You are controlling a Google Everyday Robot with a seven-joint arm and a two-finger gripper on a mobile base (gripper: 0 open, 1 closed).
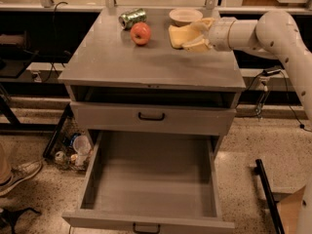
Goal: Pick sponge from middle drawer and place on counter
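The pale yellow sponge (179,35) is at my opening gripper (195,35) over the right rear part of the grey counter (122,57), right of the red apple (140,33). The gripper's cream fingers (201,44) are opening around the sponge's right side. I cannot tell if the sponge touches the counter. The white arm reaches in from the right. The middle drawer (151,179) is pulled wide open below, its flat grey floor bare.
A cream bowl (185,16) stands behind the sponge. A green can (132,18) lies on its side behind the apple. A shallower drawer front with a black handle (151,116) sits above the open drawer. Clutter (73,147) lies on the floor at left.
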